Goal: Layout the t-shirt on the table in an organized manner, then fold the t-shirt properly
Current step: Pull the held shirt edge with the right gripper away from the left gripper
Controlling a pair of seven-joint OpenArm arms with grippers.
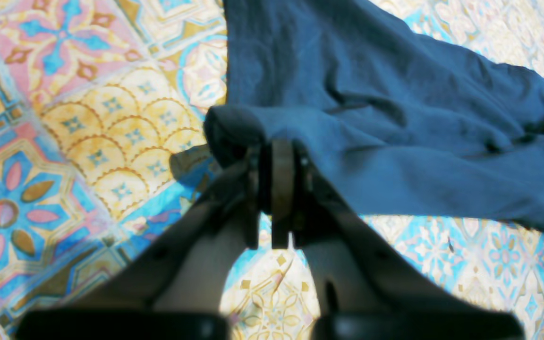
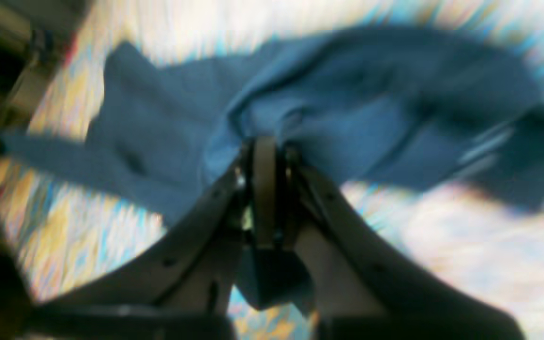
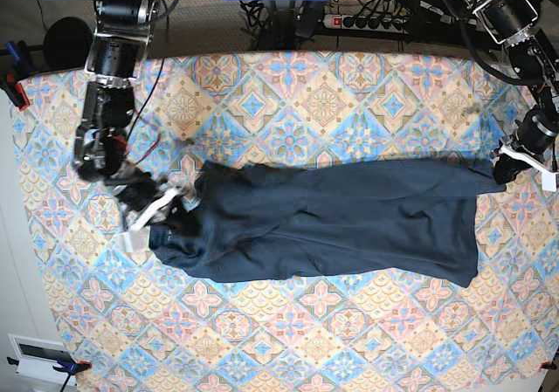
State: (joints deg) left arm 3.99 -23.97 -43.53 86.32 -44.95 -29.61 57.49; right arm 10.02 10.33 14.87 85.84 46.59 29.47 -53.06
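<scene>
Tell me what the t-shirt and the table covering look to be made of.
The t-shirt: soft, matte woven or knit fabric, probably cotton; it creases, drapes and bunches where the left gripper pinches it. The table covering: a thin printed cloth, or possibly vinyl, judging by its flat tile pattern and faint ripples; the look leaves that open.
</scene>
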